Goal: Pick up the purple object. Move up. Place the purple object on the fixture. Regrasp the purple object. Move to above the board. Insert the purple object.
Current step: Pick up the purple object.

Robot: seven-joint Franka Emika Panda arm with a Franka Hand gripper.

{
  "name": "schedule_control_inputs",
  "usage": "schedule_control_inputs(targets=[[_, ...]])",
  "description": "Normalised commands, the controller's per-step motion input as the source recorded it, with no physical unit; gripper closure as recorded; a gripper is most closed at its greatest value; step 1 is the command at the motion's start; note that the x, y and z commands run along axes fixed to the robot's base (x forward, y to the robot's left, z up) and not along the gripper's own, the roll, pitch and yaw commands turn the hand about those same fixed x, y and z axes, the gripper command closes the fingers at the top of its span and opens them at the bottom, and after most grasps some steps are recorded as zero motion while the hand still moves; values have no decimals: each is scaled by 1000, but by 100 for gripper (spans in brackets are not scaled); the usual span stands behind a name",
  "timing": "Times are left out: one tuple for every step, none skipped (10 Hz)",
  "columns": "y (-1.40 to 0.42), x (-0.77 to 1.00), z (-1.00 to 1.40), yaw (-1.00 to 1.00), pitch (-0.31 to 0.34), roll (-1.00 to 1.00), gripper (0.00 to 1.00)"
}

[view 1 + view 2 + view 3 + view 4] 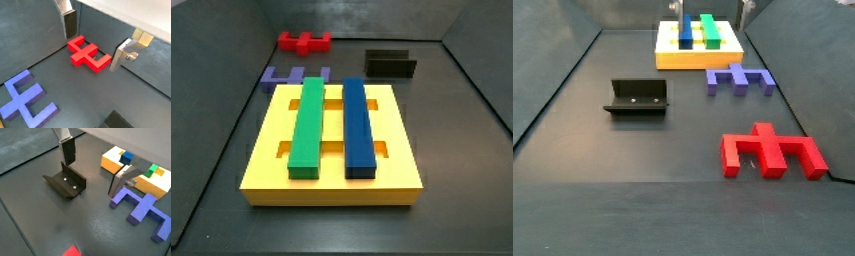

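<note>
The purple object [740, 78] lies flat on the floor just in front of the yellow board [667, 58], and it shows in both side views [294, 76] and both wrist views [23, 97] [140, 205]. The black fixture [637, 97] stands apart on the floor [390, 64] [65, 184]. The board [265, 150] [110, 163] carries a green bar [307, 125] and a blue bar [357, 125]. My gripper [93, 50] [92, 177] hangs open well above the floor, with nothing between its silver fingers [69, 24]. It touches none of the pieces.
A red piece [771, 150] of similar shape lies flat on the floor, away from the board [303, 42] [87, 54]. Dark walls enclose the floor on all sides.
</note>
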Motion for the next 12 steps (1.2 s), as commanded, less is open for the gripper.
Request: schedule_control_inputs(targets=[[0,20,0,0,0,0,0],[0,0,-109,0,-21,-20,0],[0,0,-174,0,-40,-23,0],[0,0,-200,0,-44,-39,0],[0,0,-200,0,-50,-54,0],[0,0,-197,0,-49,-46,0],[-131,0,-203,0,-77,-57,0],[-540,0,-111,117,-114,-67,0],[-717,0,-109,43,-116,-31,0],[-771,-23,-106,51,-116,0,0],[-740,-149,-169,0,-111,37,0],[-586,-311,-223,0,-160,59,0]])
